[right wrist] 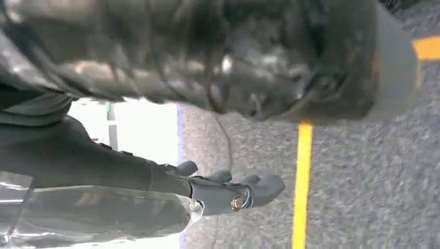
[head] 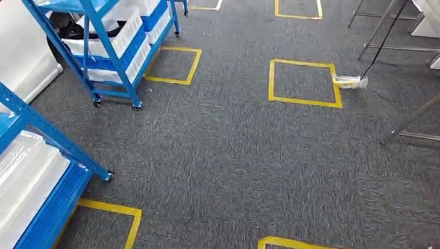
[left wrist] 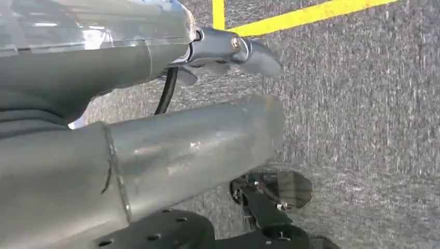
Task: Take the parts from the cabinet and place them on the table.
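Your head view looks down on grey carpet [head: 228,155] w/ yellow tape squares [head: 304,83]. A blue metal wheeled rack [head: 111,49] holding white plastic bins [head: 106,39] sits upper left of frame; a second blue rack w/ white bins [head: 28,176] is at lower left. Can't tell which bin has parts.

Left hand [left wrist: 171,140]: thick grey thumb straight, fingers extended, apart, nothing held.

Right hand [right wrist: 228,192]: fingers extended, thumb blurred; no object seen in it.
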